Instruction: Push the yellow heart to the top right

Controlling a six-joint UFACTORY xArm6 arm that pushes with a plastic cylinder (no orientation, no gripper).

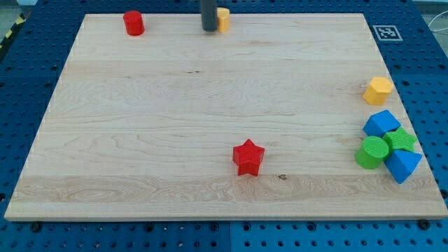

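Tip: my tip (209,29) rested on the wooden board (140,140) close to the top edge, a little left of its middle; a bare rod end, so nothing about it stood apart or clamped.
Yellow heart: the yellow heart (222,19) lay at the top edge, touching the rod's right side and partly hidden behind it; its shape could hardly be made out.
Red cylinder: the red cylinder (134,23) stood near the top left corner, well apart from the tip.
Red star: the red star (248,157) lay toward the bottom edge, near the middle.
Yellow hexagon: the yellow hexagon (378,90) sat at the right edge.
Right-edge cluster: below it a blue block (381,124), green star (402,139), green cylinder (372,152) and blue wedge-like block (402,165) huddled together, touching.
Marker: a black-and-white tag (387,32) sat in the top right corner.
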